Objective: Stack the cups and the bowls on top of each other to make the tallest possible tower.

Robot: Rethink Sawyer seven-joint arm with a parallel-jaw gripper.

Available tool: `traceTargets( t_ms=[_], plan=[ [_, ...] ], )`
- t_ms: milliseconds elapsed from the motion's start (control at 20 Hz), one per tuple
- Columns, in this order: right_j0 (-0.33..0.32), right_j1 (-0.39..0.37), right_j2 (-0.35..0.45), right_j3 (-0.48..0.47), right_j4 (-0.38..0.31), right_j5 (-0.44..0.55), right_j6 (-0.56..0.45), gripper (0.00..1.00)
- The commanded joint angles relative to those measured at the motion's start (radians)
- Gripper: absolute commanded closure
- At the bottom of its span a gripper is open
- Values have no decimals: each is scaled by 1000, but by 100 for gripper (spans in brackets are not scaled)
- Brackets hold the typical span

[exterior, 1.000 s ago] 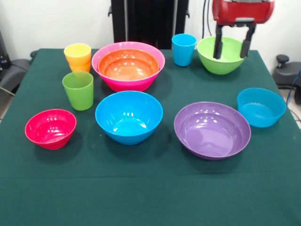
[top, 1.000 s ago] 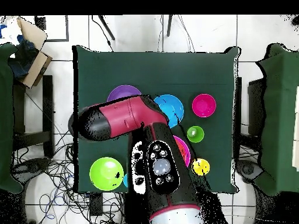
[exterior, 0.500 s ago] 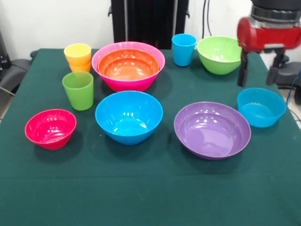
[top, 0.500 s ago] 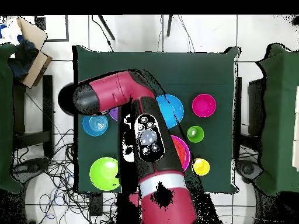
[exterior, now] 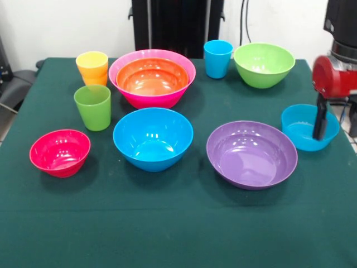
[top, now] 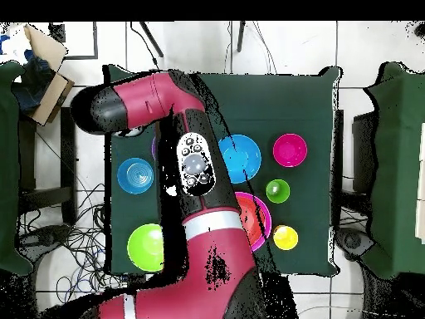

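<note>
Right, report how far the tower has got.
Barely started. Done: the orange bowl sits nested in the pink bowl, and the yellow cup sits in an orange one. In hand: nothing; the end effector hangs by the light blue bowl. Left: every other bowl and cup stands separate on the table.

robot lab | green-clothed table (exterior: 178, 234) | loose cables (top: 79, 241) on tiled floor (top: 108, 46)

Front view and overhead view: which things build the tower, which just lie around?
For the tower: pink bowl, orange bowl, blue bowl, purple bowl, light green bowl, red-pink bowl, light blue bowl; green cup, blue cup, yellow cup, orange cup.
Lying about: cardboard box, floor cables.
</note>
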Motion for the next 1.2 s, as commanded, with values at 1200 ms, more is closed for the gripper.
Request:
traceTargets(
  t_ms=[1200],
  plan=[
    [-47,-24,19,200,-36,-204,3,0]
  ],
)
